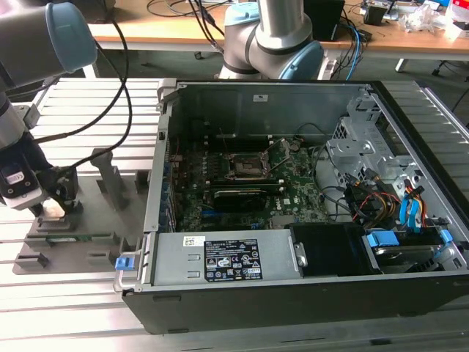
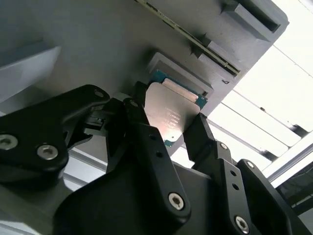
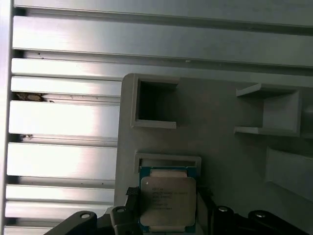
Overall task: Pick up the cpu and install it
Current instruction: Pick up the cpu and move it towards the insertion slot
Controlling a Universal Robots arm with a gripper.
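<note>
The cpu (image 3: pixel 167 198), a small square chip with a silvery top and green edge, rests at its pale seat on the grey fixture plate (image 3: pixel 220 142). In both wrist views my gripper (image 2: pixel 168 122) has a black finger (image 2: pixel 139 117) pressed against each of two opposite sides of the chip. In the exterior view the gripper (image 1: pixel 51 209) is down on the fixture plate (image 1: pixel 95 246) at that view's left, beside the open computer case (image 1: pixel 308 293). The motherboard's black socket frame (image 1: pixel 245 167) lies inside the case with its metal lever raised.
A long thin green circuit strip (image 1: pixel 67 236) lies in a slot of the fixture near the gripper. Upright grey holders (image 1: pixel 110 176) stand on the fixture. Cables and drive bays (image 1: pixel 396 205) crowd the case's right side. A second arm's base (image 1: pixel 271 37) stands behind the case.
</note>
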